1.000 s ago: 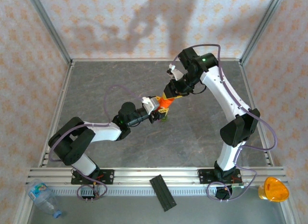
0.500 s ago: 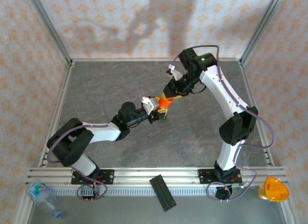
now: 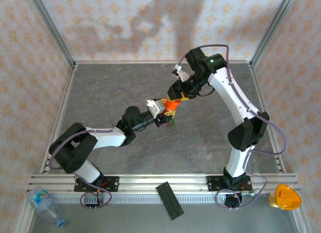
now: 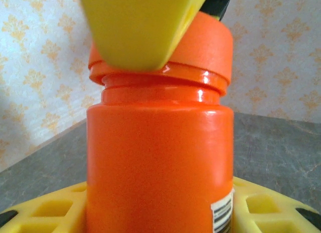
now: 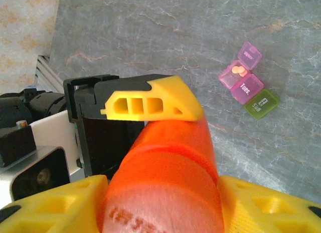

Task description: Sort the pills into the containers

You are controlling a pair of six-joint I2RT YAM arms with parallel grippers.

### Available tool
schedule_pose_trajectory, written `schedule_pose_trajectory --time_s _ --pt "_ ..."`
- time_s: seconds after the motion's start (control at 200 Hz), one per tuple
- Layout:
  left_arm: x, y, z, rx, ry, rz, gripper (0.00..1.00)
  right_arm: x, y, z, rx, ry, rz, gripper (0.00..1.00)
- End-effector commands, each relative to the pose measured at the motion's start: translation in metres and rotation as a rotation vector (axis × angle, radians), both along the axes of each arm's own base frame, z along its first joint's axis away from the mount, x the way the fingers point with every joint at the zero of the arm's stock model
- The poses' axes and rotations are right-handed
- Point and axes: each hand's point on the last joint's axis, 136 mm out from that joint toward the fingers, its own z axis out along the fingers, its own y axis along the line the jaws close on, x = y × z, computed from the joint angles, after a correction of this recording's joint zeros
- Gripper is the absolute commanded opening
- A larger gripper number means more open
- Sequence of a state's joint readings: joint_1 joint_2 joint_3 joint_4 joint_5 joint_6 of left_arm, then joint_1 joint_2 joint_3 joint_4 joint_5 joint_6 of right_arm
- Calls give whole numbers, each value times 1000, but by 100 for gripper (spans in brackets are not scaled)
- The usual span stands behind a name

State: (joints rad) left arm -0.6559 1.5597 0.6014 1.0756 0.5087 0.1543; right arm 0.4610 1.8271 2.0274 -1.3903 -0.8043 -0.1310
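White-and-black arms (image 3: 108, 135), lilac cables (image 3: 119, 89), yellow gripper fingers (image 5: 165, 100).

The light is bright and even. In the top view, the arms throw soft gray shadows on the back wall (image 3: 150, 27). The table (image 3: 125, 82) looks dull, with a pale sheen beside the bottle in the right wrist view. In the left wrist view, the bottle (image 4: 160, 163) has small white shiny spots near its neck, and the wall behind it is a bit soft. In the right wrist view, the bottle is blurry and its letters are smeared, but the boxes (image 5: 248, 85) look sharp.
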Motion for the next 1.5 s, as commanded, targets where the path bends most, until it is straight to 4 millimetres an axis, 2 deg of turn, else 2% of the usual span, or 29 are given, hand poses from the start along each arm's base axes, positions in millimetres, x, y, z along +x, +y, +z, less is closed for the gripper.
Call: schedule_pose_trajectory --time_s 0.0,0.245,0.41,0.55,0.736,0.866,1.056,1.181,1.316,1.496 --pt "-5 -4 48 -103 -121 -22 0 4 4 11 21 -30 -6 62" --pt "-3 -5 42 -99 -106 -17 0 12 2 20 22 -66 -34 69" --pt "-2 -6 36 -96 -90 -17 0 28 -5 29 39 -95 -105 77" --pt "1 -6 31 -100 -74 -6 0 43 -10 50 107 -139 -177 83" --pt "8 -6 30 -143 -26 8 0 65 -25 85 189 -226 -326 82" --pt "14 -8 39 -215 24 2 0 74 -43 106 185 -334 -447 82" --pt "18 -14 67 -322 90 -63 0 66 -68 118 143 -466 -533 80" --pt "19 -15 84 -373 114 -104 0 54 -74 127 181 -558 -526 78" --pt "18 -16 98 -412 135 -147 0 44 -70 126 196 -571 -472 77" --pt "16 -21 107 -434 159 -196 0 35 -51 127 214 -611 -364 78"
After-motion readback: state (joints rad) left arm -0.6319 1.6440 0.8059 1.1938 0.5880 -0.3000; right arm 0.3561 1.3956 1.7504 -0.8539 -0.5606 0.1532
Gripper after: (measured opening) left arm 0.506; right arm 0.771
